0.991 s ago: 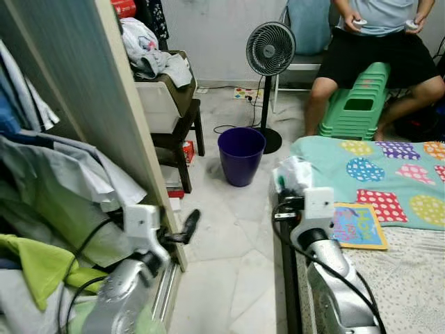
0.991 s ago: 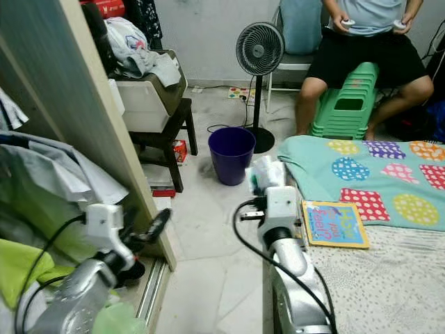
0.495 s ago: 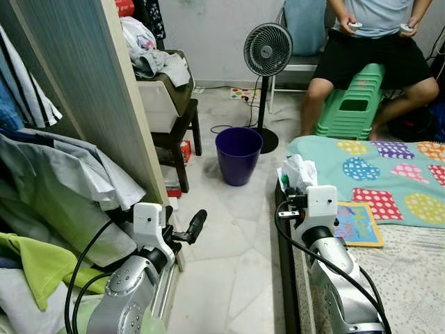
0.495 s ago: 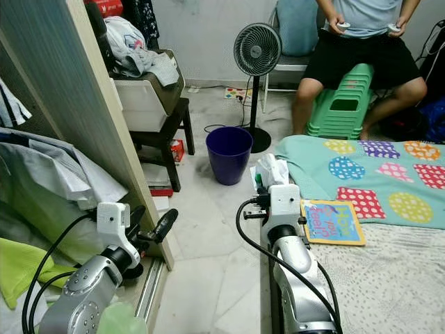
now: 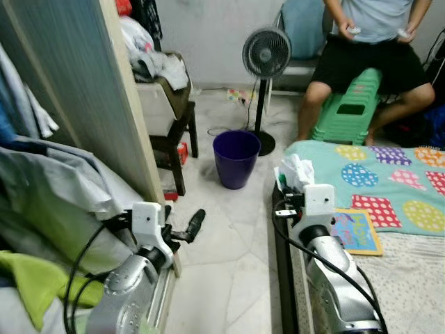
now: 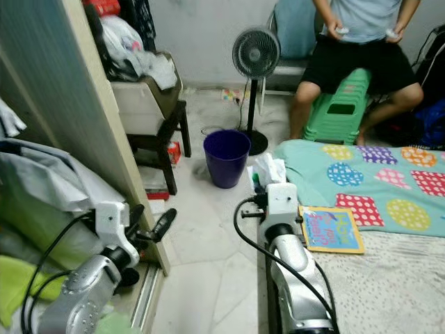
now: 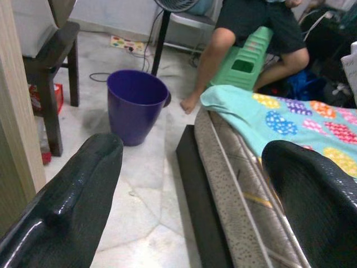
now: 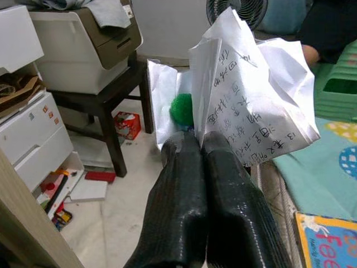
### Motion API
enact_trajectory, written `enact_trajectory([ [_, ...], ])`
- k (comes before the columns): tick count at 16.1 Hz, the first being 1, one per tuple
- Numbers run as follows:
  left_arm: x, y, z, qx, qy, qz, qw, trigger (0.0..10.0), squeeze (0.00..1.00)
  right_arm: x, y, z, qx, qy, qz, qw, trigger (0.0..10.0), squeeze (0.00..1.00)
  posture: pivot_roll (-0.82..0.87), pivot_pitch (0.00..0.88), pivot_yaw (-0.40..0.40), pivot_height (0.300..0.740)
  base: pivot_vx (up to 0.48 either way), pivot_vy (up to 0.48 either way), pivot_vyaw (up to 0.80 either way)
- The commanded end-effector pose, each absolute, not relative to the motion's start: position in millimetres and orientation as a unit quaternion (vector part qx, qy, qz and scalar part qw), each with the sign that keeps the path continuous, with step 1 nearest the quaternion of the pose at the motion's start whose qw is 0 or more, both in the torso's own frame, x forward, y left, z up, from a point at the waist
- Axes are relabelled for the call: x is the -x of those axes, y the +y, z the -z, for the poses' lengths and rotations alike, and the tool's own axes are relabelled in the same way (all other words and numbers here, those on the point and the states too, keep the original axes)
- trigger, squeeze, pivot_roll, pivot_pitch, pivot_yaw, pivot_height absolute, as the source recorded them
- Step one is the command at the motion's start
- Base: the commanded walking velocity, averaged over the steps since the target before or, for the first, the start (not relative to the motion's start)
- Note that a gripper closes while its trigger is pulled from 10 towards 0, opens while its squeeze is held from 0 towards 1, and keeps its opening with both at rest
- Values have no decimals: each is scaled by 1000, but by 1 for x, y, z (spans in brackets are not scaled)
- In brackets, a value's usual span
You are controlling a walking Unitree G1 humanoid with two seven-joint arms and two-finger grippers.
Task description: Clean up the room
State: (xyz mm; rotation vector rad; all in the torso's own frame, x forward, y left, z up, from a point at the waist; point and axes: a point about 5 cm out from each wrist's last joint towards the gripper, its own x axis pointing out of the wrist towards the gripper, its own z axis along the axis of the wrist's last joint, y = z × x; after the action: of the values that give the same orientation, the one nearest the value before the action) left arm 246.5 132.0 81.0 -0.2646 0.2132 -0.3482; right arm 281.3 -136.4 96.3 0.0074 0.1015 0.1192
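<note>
My right gripper is shut on a crumpled white paper with handwriting and a bit of green showing in it. It holds the paper at the left edge of the bed, above the floor's edge. A purple bin stands on the pale floor ahead, a little left of that hand. My left gripper is open and holds nothing, low beside the wardrobe door; in its wrist view the bin lies ahead between its fingers.
A standing fan is behind the bin, with a cable on the floor. A person sits on green stools beyond the bed, which carries a book. A dark table and a wardrobe door flank the left.
The camera has bobbed slightly. Both arms keep nearly the same poses and the right gripper still grips the paper. The person's hands have shifted a little.
</note>
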Motion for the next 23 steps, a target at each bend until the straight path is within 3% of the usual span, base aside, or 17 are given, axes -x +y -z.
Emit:
enact_trajectory([
  [1,-249,131,-84,127,99,180,970,10000,0,-283,-140,-96,0,55,-54,997,10000,0,-59,0,12,740,368,0,0],
  [14,-250,131,-83,121,101,178,971,10000,0,-283,-139,-94,0,60,-58,997,10000,0,-60,0,12,740,361,0,0],
  [23,-253,134,-84,115,98,159,976,10000,0,-284,-136,-94,0,61,-65,996,10000,0,-55,0,13,740,0,0,0],
])
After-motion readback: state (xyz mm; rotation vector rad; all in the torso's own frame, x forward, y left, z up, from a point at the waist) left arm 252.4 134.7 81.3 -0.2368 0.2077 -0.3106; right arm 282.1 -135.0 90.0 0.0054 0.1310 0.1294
